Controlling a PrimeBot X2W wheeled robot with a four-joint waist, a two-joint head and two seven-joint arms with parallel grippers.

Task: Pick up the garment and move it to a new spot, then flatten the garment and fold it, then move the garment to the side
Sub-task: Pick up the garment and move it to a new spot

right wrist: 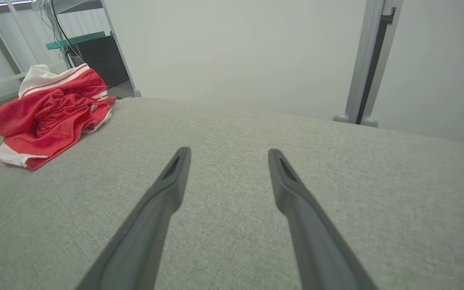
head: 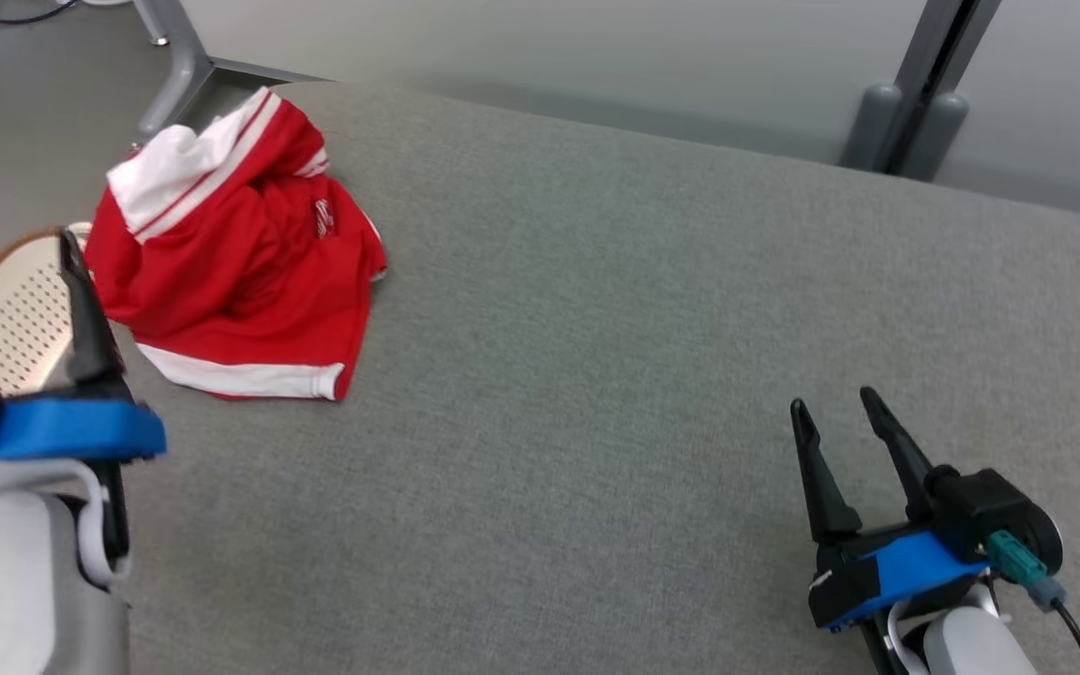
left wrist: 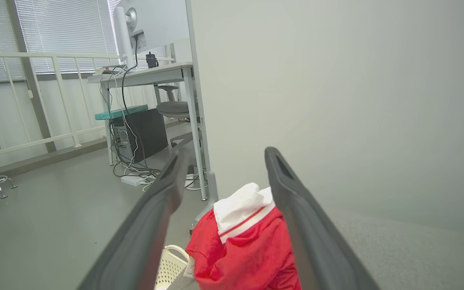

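Jaws, left: my left jaws stood wide apart with nothing between them, their two long dark fingers [head: 81,309] pointing up the head view at the desk's left edge.
Jaws, right: my right jaws were apart as well and held nothing; their dark fingers [head: 817,469] hung over bare cloth at the near right of the desk.
Garment: I saw the crumpled red fabric garment with white bands [head: 240,272] lying bunched on the far left corner of the desk, one white-banded hem turned toward me and a broad white band on its far side.
Garment, left wrist view: the garment [left wrist: 248,249] showed low between the two fingers, beyond their tips. I could not tell whether either finger touched it.
Garment, right wrist view: the garment [right wrist: 50,108] lay at the upper left, well apart from the right jaws.
Desk: the grey fabric-covered desk [head: 596,328] carried the garment at its corner, and its cover read to me as plain woven cloth.
Basket: a cream perforated plastic basket [head: 24,319] sat below the desk's left edge, just beside the garment and behind the left fingers in the head view.
Surroundings: a pale partition wall [head: 596,47] stood behind the desk and grey floor [head: 34,122] lay to its left. In the left wrist view I made out a white office table with hanging cables [left wrist: 143,74] farther off.
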